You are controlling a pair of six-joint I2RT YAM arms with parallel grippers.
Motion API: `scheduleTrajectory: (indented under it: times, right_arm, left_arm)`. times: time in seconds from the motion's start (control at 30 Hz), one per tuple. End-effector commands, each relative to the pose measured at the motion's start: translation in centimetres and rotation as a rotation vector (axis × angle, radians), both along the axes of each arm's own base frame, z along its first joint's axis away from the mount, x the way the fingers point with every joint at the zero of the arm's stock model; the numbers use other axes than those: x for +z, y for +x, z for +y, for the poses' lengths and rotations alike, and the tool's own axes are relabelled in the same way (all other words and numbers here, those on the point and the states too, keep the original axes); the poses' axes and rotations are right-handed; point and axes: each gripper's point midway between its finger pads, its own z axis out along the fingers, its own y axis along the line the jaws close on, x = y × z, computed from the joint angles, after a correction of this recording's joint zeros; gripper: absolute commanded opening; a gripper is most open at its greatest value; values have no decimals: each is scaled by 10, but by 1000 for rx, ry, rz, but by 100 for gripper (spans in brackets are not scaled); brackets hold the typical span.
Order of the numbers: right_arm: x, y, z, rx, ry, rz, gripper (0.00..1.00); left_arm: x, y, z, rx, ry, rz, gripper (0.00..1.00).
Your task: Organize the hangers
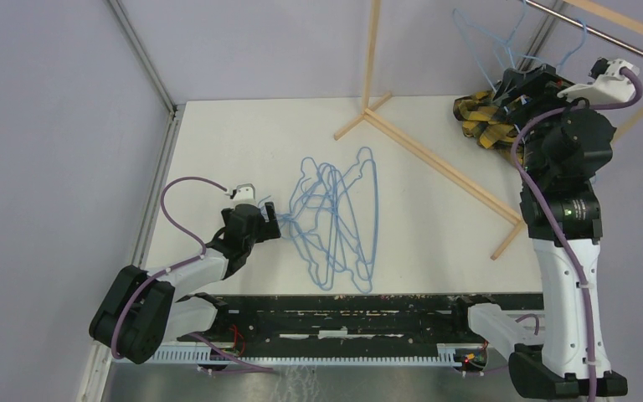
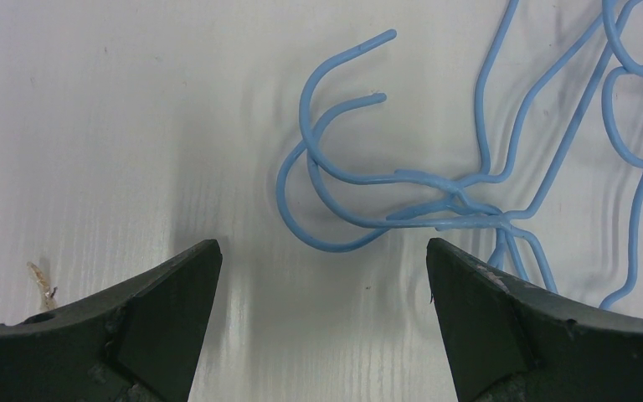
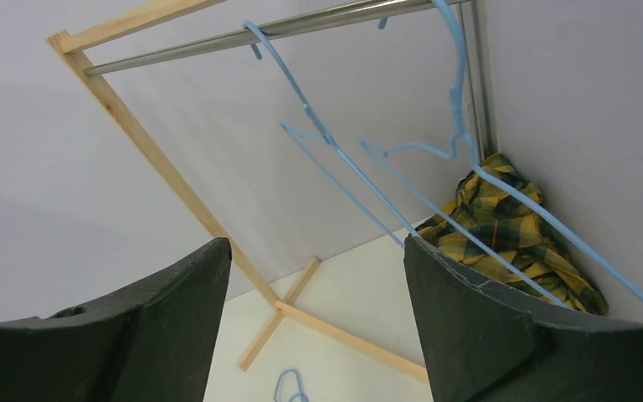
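A tangled pile of thin light-blue wire hangers point(image 1: 339, 222) is lying flat on the white tabletop point(image 1: 218, 142), in the middle of it and toward the left arm. Their long straight bars are running from the near edge toward the far edge. Their small curved hooks point(image 2: 335, 167) are pointing left, toward the left gripper point(image 2: 322, 251). The triangular outlines are overlapping and crossing one another, so how many there are cannot be told. In the left wrist view three hooks are sitting bunched together, their necks meeting in a twisted knot of wire.

The left gripper is hovering low over the table with its dark fingers point(image 2: 167, 318) spread wide. It is released and grasping nothing, and the hooks are lying just beyond the gap.

Two more light-blue wire hangers point(image 3: 335, 146) are hanging by their hooks from the metal rail point(image 3: 285, 29) of the light wooden rack frame point(image 3: 159, 159) at the far right. Their bodies are slanting down and their long bars are sloping toward the yellow-and-black plaid cloth point(image 3: 511, 226), which is lying crumpled in the corner beneath them.

The right gripper point(image 3: 314, 251) is raised up near the rail and is facing these hangers. Its fingers are spread wide, with nothing between them.
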Motion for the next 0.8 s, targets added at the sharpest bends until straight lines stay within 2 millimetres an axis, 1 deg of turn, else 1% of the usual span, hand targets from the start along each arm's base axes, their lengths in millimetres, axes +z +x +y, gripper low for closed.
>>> scheduleTrajectory:
  times: [0.0, 0.1, 0.17, 0.23, 0.3, 0.37, 0.4, 0.47, 0.5, 0.57, 0.6, 0.67, 0.7, 0.77]
  right_arm:
    - [-4, -2, 1, 13, -83, 39, 83]
    - [-2, 2, 32, 182, -108, 71, 78]
    - [-2, 2, 60, 306, -122, 99, 75]
    - [-5, -1, 86, 370, -163, 118, 73]
    - [-16, -1, 110, 407, -225, 160, 73]
    - [-37, 2, 142, 498, -265, 218, 73]
    - [-49, 3, 157, 542, -273, 247, 72]
    - [-79, 6, 188, 604, -303, 310, 72]
    - [-98, 7, 203, 630, -326, 349, 72]
    - [-138, 6, 233, 675, -375, 434, 72]
    - [-164, 3, 249, 702, -401, 486, 72]
    - [-209, -5, 276, 747, -443, 566, 71]
    - [-230, -11, 289, 769, -460, 600, 71]
    - [-270, -22, 306, 801, -496, 677, 72]
  left_arm:
    - [15, 12, -7, -5, -21, -60, 99]
    - [15, 13, -6, -2, -20, -61, 99]
    - [15, 13, -6, -3, -20, -61, 99]
    - [15, 13, -6, -3, -20, -60, 99]
    - [15, 13, -7, -3, -18, -58, 99]
    - [14, 14, -6, -2, -15, -56, 99]
    - [14, 14, -6, -2, -15, -56, 99]
    - [14, 13, -6, -1, -15, -57, 99]
    - [14, 13, -5, 1, -14, -57, 99]
    - [15, 13, -5, 1, -16, -60, 99]
    - [14, 13, -5, 3, -16, -60, 99]
    - [15, 13, -5, 3, -16, -62, 99]
    - [15, 13, -5, 3, -16, -63, 99]
    - [15, 13, -5, 3, -15, -61, 99]
